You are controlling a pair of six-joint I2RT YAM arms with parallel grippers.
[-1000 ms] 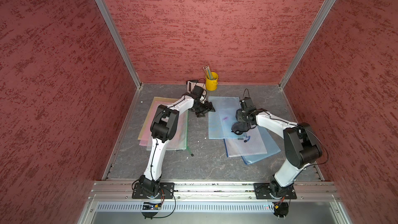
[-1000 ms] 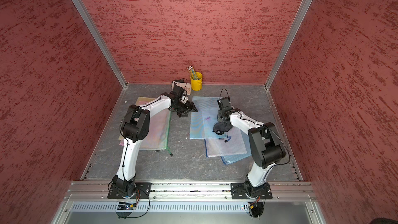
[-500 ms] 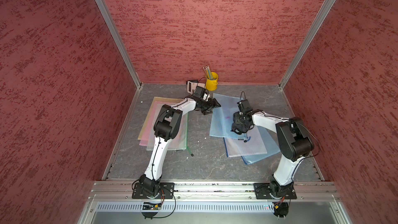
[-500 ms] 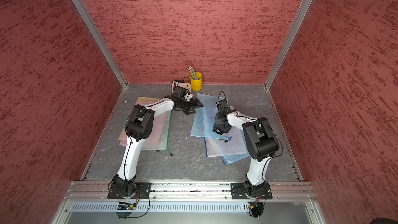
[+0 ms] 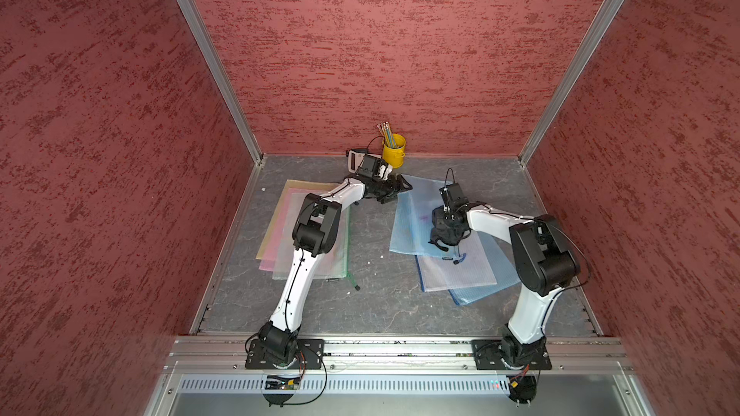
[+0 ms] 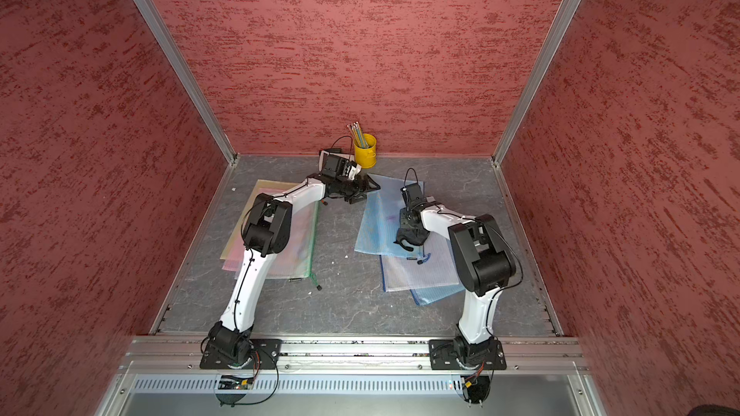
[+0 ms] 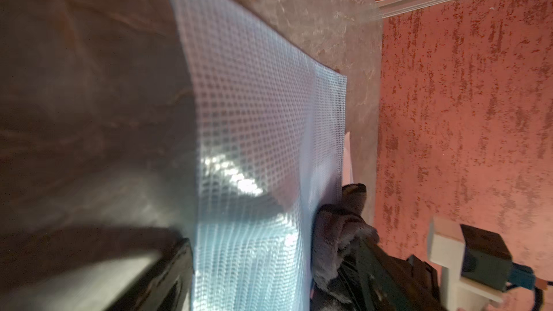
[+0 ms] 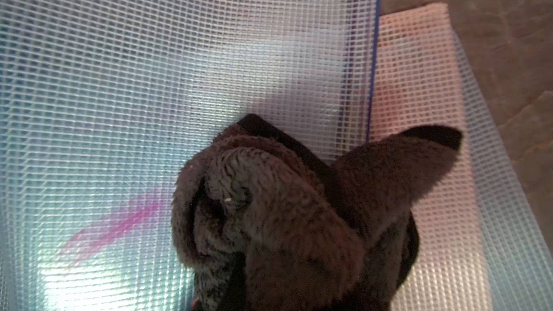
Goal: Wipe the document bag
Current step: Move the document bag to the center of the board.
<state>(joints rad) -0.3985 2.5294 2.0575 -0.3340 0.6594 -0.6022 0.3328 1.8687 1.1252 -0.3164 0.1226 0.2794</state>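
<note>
advanced with left gripper [image 5: 399, 190], jaws spread wide, to corner of translucent blue mesh document bag [image 5: 412, 220], now skewed. kept clamped on dark fleecy cloth [image 8: 269, 204] with right gripper [image 5: 442, 230], bag beneath.

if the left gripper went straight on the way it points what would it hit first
Probably the blue document bag: the left gripper points at its far corner, though depth is unclear.
</note>
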